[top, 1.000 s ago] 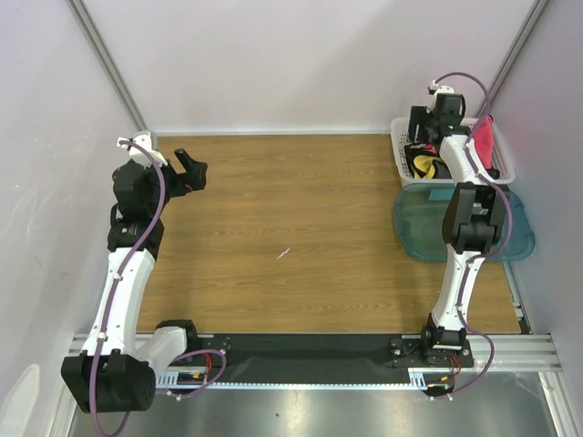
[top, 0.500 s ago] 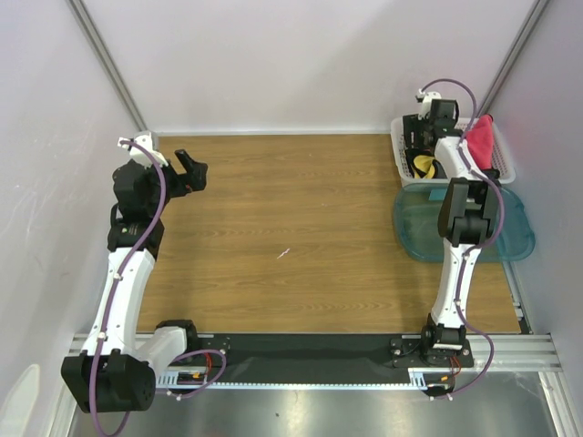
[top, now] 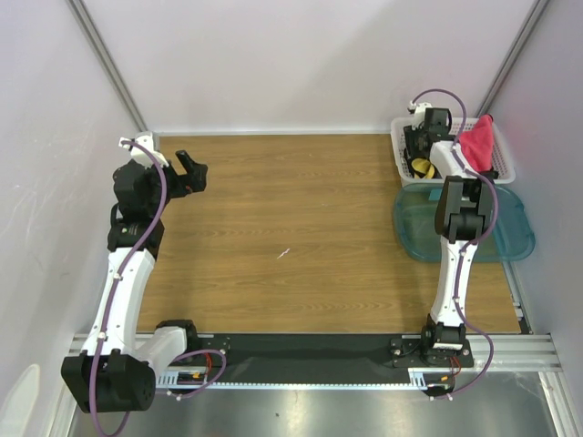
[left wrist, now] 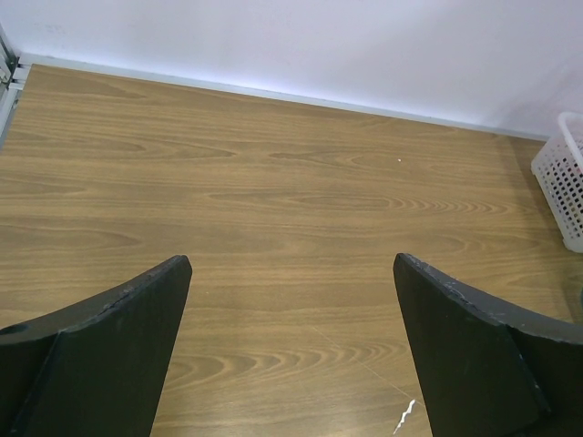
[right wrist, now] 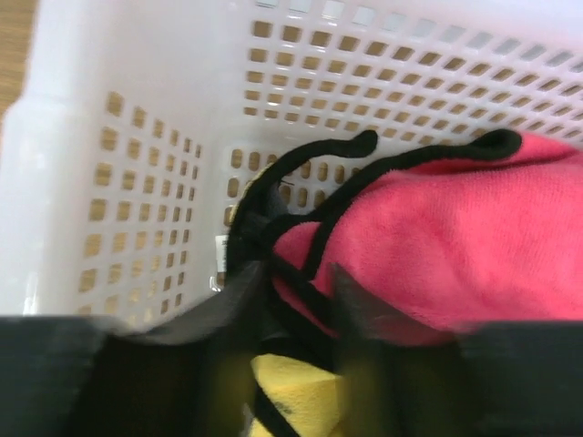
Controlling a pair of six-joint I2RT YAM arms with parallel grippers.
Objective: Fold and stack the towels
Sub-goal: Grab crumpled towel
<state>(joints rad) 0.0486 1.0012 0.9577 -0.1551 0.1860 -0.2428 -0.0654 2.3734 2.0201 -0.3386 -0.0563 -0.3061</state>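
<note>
The pink towel and the yellow towel lie in the white basket. The right gripper reaches in with black edging between its fingers; I cannot tell if it clamps. The left gripper hangs released above the counter

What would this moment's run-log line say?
left gripper: open, above wooden table | right gripper: inside white lattice plastic basket, straddling black-edged pink-red towel, grip unclear | yellow towel: in basket

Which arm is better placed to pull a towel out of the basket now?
Right. The right pincer is down inside the white basket, straddling the pink towel at its black edging. The left pincer hangs open over bare table, far across from the basket.
</note>
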